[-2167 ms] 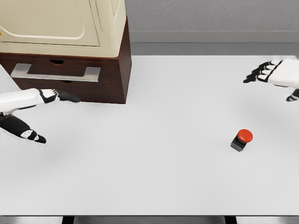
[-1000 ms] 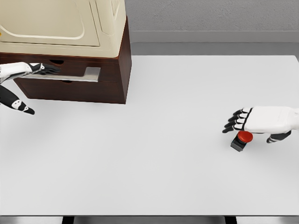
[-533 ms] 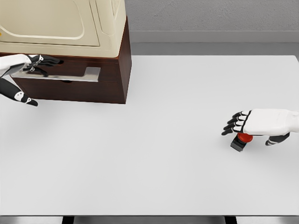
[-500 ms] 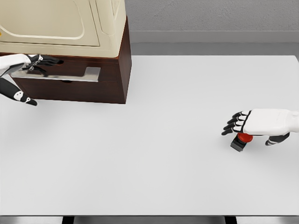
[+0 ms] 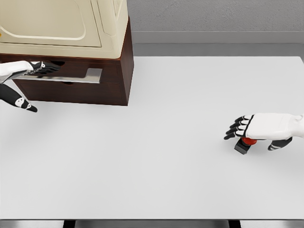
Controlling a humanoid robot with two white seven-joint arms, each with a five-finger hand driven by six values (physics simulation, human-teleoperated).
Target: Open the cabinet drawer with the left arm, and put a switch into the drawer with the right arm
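One switch [image 5: 245, 144], small, rigid, probably light, near the table's [image 5: 156, 156] right edge, best taken by its black base; right hand [image 5: 266, 127] hovered flat, fingers extended, empty; left hand [image 5: 23, 70] open at the drawer handle [image 5: 71, 76].

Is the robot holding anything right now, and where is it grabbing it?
The left robot hand has its fingers on the drawer handle, at its left end. The right robot hand hovers flat over the red switch, not gripping it.

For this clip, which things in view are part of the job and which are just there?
Job:
cabinet drawer, shut, with metal handle
left hand at the handle
red switch on the table
right hand over the switch

Just there:
cream appliance on the cabinet
white table
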